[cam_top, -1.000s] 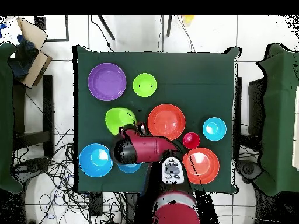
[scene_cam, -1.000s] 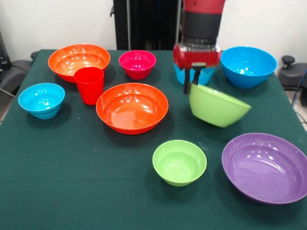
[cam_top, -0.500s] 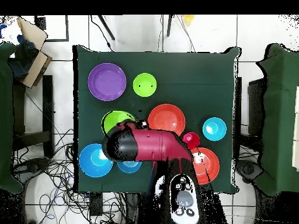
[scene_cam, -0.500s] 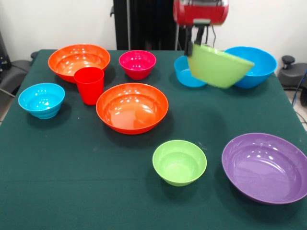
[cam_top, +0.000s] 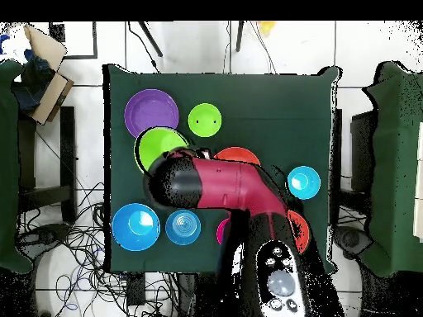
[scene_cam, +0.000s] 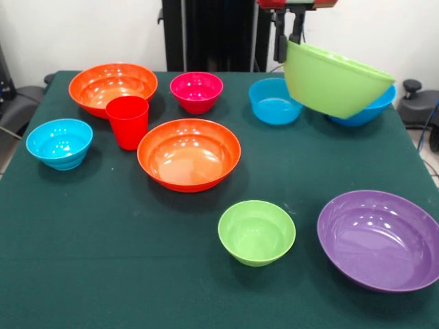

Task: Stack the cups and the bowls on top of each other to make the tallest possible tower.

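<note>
- Dark green cloth-covered table [scene_cam: 103, 274] against a white wall.
- The black-fingered gripper [scene_cam: 288, 33] pinches the rim of the large glossy green plastic bowl [scene_cam: 335, 82], which hangs tilted in the air at about one o'clock, in front of the blue bowls.
- Likely light, stiff and slippery; a rim pinch lets it swing, so move gently.
- Count: one red plastic tumbler [scene_cam: 127, 121]; two orange bowls, one purple, two green, three blue, one magenta.
- No tower yet; the central wide orange bowl [scene_cam: 189, 153] sits empty.

Open bench [scene_cam: 103, 226] is lying left of the small green bowl [scene_cam: 256, 232]; the cup [scene_cam: 127, 121] is crowding the orange bowls.
</note>
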Robot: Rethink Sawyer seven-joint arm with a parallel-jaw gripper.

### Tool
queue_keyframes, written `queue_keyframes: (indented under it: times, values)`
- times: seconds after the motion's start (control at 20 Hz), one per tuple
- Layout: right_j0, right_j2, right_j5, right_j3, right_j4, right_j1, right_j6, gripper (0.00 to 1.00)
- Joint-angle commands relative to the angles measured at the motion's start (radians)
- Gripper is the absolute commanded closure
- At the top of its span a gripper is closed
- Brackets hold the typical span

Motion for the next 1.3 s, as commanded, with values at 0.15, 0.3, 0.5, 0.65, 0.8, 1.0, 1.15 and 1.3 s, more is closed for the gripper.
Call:
queue_keyframes:
  times: [0.15,0.3,0.5,0.65,0.8,1.0,1.15,1.3]
  values:
    - [-0.141,0.221,0.101,-0.138,-0.029,0.082,-0.192,1.0]
    - [-0.181,0.254,0.094,-0.154,-0.068,0.099,-0.215,1.0]
    - [-0.217,0.277,0.126,-0.172,-0.107,0.095,-0.245,1.0]
    - [-0.25,0.298,0.149,-0.179,-0.13,0.091,-0.268,1.0]
    - [-0.292,0.33,0.159,-0.187,-0.154,0.102,-0.29,1.0]
    - [-0.345,0.383,0.158,-0.165,-0.177,0.1,-0.298,1.0]
    - [-0.369,0.407,0.168,-0.153,-0.197,0.095,-0.297,1.0]
    - [-0.394,0.433,0.166,-0.146,-0.223,0.1,-0.295,1.0]
